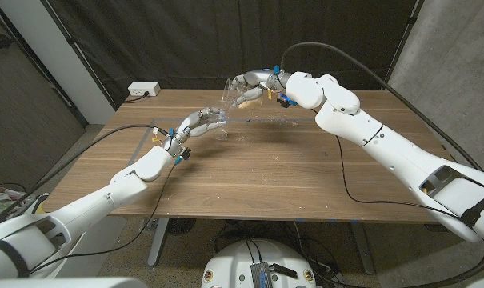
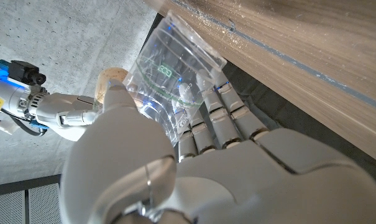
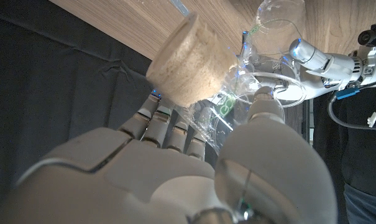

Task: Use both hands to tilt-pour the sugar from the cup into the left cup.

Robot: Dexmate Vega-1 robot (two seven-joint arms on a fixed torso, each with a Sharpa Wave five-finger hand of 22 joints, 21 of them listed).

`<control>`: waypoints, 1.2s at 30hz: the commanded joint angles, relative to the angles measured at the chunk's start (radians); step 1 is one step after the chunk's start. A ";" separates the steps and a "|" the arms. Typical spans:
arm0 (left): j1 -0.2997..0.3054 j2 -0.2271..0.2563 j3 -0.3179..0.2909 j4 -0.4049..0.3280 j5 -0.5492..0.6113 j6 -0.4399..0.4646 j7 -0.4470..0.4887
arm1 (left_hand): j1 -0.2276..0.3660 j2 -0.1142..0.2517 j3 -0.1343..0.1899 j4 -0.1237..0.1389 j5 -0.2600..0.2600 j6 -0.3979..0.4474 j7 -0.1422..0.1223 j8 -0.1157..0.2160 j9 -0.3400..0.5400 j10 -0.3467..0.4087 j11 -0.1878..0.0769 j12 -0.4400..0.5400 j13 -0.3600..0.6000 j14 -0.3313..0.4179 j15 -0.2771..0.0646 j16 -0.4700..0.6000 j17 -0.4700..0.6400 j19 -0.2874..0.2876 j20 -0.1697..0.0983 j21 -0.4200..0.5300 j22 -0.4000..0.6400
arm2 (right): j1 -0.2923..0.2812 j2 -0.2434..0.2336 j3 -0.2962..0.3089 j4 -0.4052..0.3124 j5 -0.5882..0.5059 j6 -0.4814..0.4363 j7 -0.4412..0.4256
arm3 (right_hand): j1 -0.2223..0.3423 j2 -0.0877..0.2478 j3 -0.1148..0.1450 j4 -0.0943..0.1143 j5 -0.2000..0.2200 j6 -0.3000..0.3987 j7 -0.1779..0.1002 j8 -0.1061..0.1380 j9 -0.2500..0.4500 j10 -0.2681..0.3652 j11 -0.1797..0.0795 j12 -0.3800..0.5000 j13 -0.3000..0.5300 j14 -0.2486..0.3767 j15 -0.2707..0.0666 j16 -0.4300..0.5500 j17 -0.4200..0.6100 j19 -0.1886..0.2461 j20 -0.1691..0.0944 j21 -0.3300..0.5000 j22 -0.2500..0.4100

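Right hand (image 1: 248,86) wrapped around clear cup of sugar (image 3: 191,59), raised and tilted above far middle of wooden table (image 1: 250,172); left hand (image 1: 200,122) gripping empty clear cup (image 2: 169,68), just beside and lower; cup rims near, contact unclear.

head view too small to show sugar level in tilted cup (image 1: 234,92)
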 commanded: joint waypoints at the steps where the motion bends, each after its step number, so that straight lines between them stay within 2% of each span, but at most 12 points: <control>1: -0.019 -0.026 0.005 0.050 -0.007 -0.029 -0.028 | 0.007 0.007 -0.005 -0.004 0.001 0.002 -0.003 0.006 0.003 0.007 -0.004 0.003 0.000 0.007 -0.121 -0.007 0.005 -0.004 -0.090 0.004 0.001 | 0.009 0.020 -0.021 -0.010 -0.101 -0.027 0.049 | 0.003 0.009 0.009 0.000 0.007 0.009 -0.006 0.008 0.003 0.011 -0.002 -0.002 0.006 0.010 -0.182 -0.001 0.003 0.003 0.006 0.002 -0.001; 17: -0.010 -0.019 0.005 0.030 -0.009 -0.016 -0.033 | 0.010 0.011 -0.007 -0.004 0.000 0.001 -0.003 0.010 0.004 0.009 -0.001 0.006 0.002 0.009 -0.121 -0.010 0.008 -0.003 -0.092 0.007 0.001 | 0.015 0.043 -0.051 -0.008 -0.267 -0.042 0.108 | 0.007 0.012 0.012 -0.002 0.007 0.013 -0.006 0.008 0.004 0.009 -0.011 -0.008 0.008 0.009 -0.183 -0.006 0.007 0.000 0.005 0.001 -0.002; 23: -0.007 -0.021 0.005 0.030 -0.007 -0.016 -0.028 | 0.011 0.012 -0.008 -0.004 -0.001 -0.001 -0.003 0.011 0.003 0.006 -0.004 0.006 0.002 0.009 -0.121 -0.011 0.010 -0.004 -0.092 0.008 0.001 | 0.009 0.049 -0.058 -0.019 -0.338 -0.036 0.128 | 0.006 0.013 0.013 -0.002 0.007 0.014 -0.006 0.008 0.005 0.010 -0.008 -0.008 0.010 0.011 -0.182 -0.006 0.008 0.000 0.006 0.000 -0.003; 36: -0.025 -0.059 0.012 0.104 -0.006 -0.048 -0.043 | 0.021 0.018 -0.006 -0.008 0.001 -0.005 -0.002 0.013 0.005 0.007 -0.002 0.008 0.003 0.009 -0.122 -0.013 0.012 -0.006 -0.090 0.010 0.001 | -0.002 0.072 -0.045 -0.023 -0.398 -0.006 0.176 | 0.004 0.013 0.013 -0.001 0.007 0.018 -0.006 0.009 0.006 0.016 -0.011 -0.011 0.010 0.016 -0.182 -0.006 0.013 0.000 0.007 0.000 -0.005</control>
